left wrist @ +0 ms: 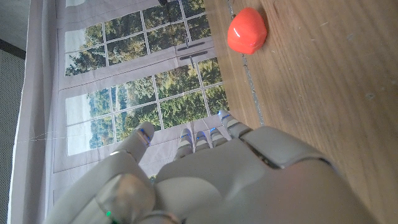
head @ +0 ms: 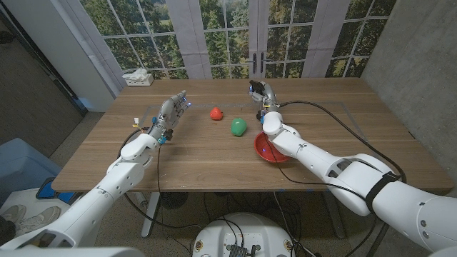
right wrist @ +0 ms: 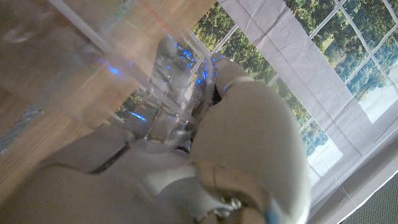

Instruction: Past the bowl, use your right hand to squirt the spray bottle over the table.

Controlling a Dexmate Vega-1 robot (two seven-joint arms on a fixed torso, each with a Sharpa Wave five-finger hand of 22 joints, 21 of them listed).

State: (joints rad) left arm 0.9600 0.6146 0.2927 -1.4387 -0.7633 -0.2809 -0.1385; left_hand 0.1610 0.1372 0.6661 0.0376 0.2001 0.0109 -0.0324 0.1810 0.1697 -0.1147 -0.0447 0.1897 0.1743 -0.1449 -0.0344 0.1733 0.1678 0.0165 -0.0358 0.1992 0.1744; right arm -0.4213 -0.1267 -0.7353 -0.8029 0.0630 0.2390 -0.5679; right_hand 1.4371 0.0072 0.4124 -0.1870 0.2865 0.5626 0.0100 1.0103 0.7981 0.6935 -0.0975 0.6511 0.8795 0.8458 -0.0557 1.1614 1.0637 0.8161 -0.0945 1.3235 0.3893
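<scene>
My right hand (head: 260, 92) is raised over the far middle of the table, beyond the red bowl (head: 265, 152), and grips the clear spray bottle (head: 255, 88). My right forearm crosses above the bowl. In the right wrist view the transparent bottle (right wrist: 124, 68) looms close and blurred, with my right hand (right wrist: 249, 124) wrapped around it. My left hand (head: 171, 111) stands to the left above the wood, fingers extended and holding nothing; the left wrist view shows its palm (left wrist: 249, 180).
A red fruit-like toy (head: 215, 113) (left wrist: 247, 30) and a green one (head: 238, 126) lie mid-table between the hands. A tissue box (head: 138, 77) sits at the far left corner. A small object (head: 134, 120) lies near the left edge. Windows stand behind the table.
</scene>
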